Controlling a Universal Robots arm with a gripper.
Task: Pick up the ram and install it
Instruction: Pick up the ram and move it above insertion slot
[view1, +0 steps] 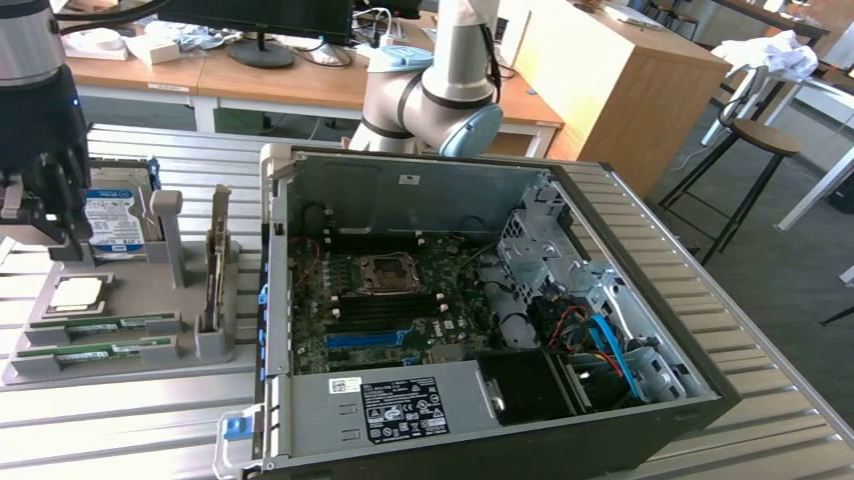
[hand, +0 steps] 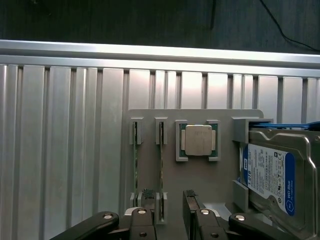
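Two ram sticks lie on edge in slots of the grey holder (view1: 127, 365): one (view1: 100, 325) beside a CPU, the other (view1: 94, 352) nearer the holder's front. In the wrist view they show as thin green strips, the ram by the CPU (hand: 161, 160) and the outer ram (hand: 135, 160). My gripper (hand: 169, 200) hangs open above the holder, and the ram by the CPU lines up between its black fingers (hand: 147, 197). Nothing is held. In the exterior view the gripper (view1: 47, 235) hovers at the far left, over the holder's back end.
The holder also carries a CPU (hand: 199, 140), a blue-labelled hard drive (hand: 270, 175) and an upright expansion card (view1: 218, 265). An open PC case (view1: 400, 190) lies at centre, with motherboard memory slots (view1: 380, 310) inside. A ribbed metal table (view1: 120, 430) is underneath. The arm's base (view1: 441, 90) stands behind the case.
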